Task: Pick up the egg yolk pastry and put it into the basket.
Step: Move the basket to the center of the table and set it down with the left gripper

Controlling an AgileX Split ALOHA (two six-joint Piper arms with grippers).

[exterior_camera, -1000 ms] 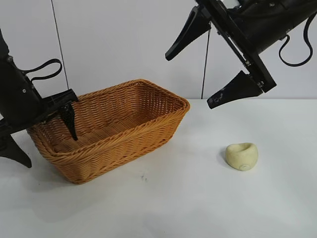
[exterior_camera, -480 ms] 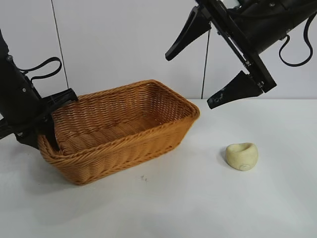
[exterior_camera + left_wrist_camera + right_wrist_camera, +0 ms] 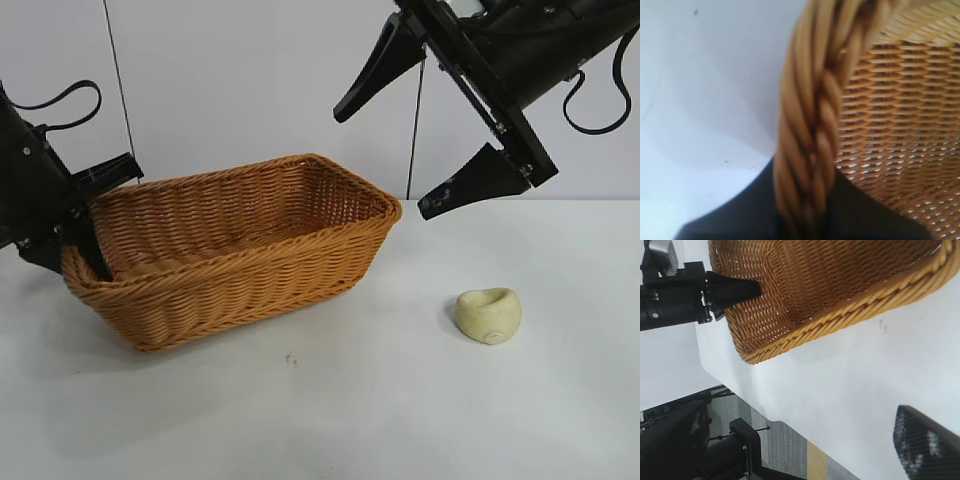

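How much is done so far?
Not much. The left claw has pinched the basket rim and shifted the basket on the table. The right claw hangs open above the table. The pastry lies on the table, untouched; it has to be picked up and dropped in.

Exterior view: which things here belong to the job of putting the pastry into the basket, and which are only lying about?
Belong to the job:
- pastry, on the table, apart from the basket
- basket, its rim clamped by the left tool
- right tool, open, above the table

Only lying about:
- table
- wall
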